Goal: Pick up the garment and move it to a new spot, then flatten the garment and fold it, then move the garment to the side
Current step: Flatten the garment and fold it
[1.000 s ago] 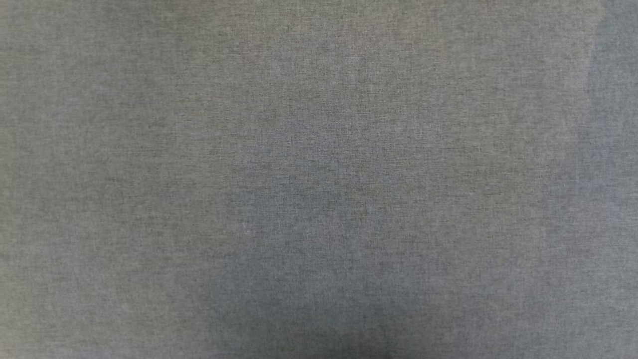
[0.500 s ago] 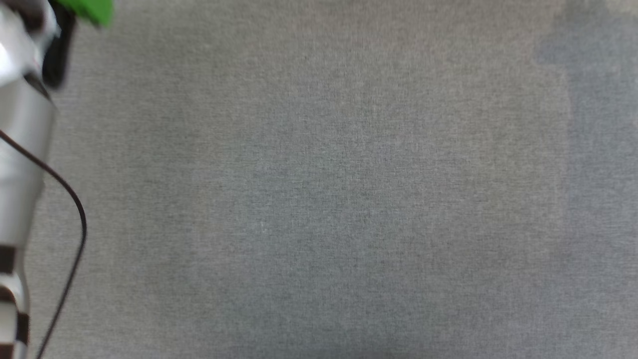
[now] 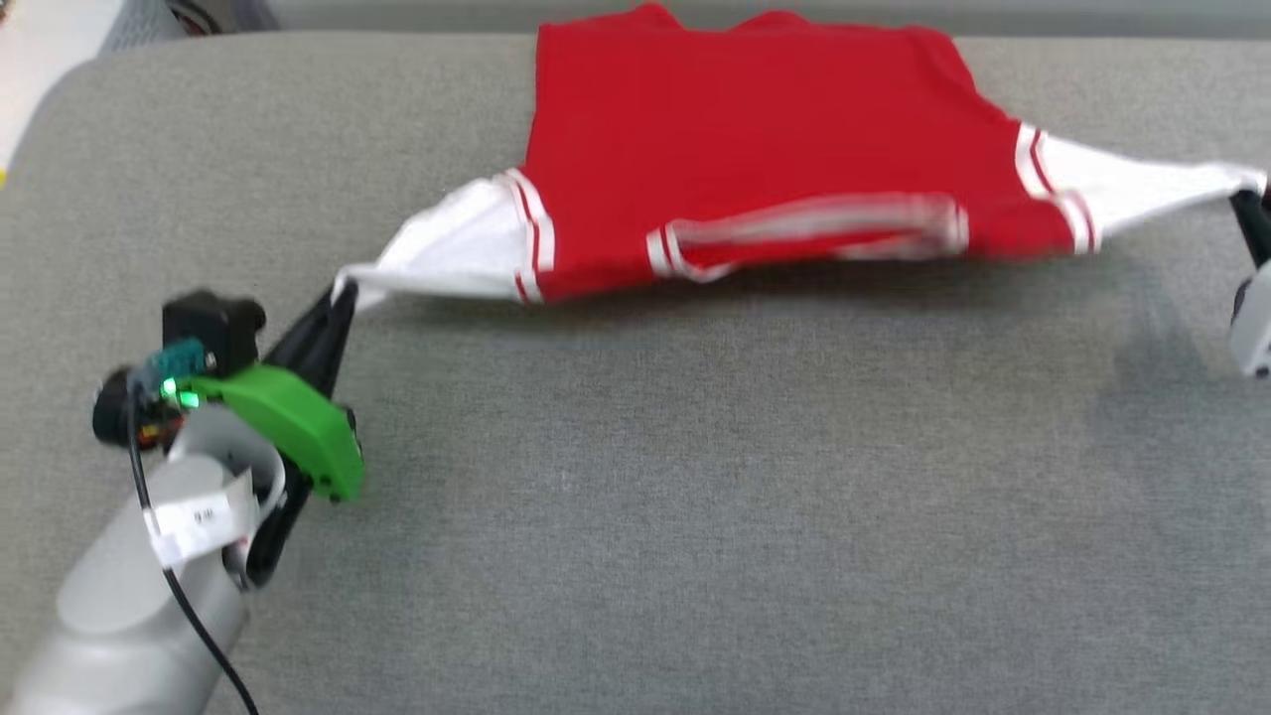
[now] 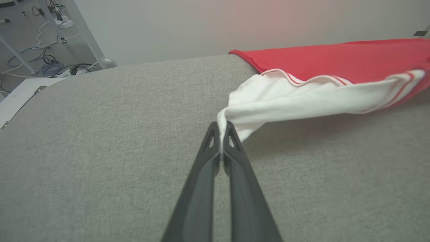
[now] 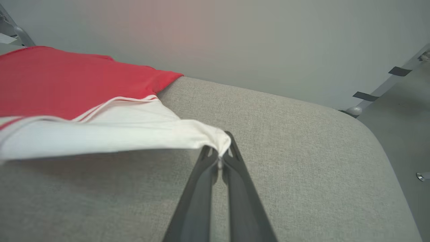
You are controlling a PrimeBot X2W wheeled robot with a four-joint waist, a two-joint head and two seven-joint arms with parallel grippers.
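no legible text, white tag (image 3: 199, 521) on left forearm (image 3: 109, 621), print too blurred to read

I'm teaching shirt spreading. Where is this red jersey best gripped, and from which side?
Grip the garment at its two white sleeve tips, one from each outer side: the left gripper and right gripper pinch there, and it stretches wide between them.

A: Where is there room to pass?
B: Over the near part of the surface (image 3: 695, 536), bare grey cloth between the left gripper (image 3: 343, 294) and the right gripper (image 3: 1241, 197).
A: And what's in the way?
B: The garment (image 3: 735, 149), pulled taut across the far part, each end pinched in a gripper and lifted off the surface. A wall (image 4: 201, 27) rises behind the far edge
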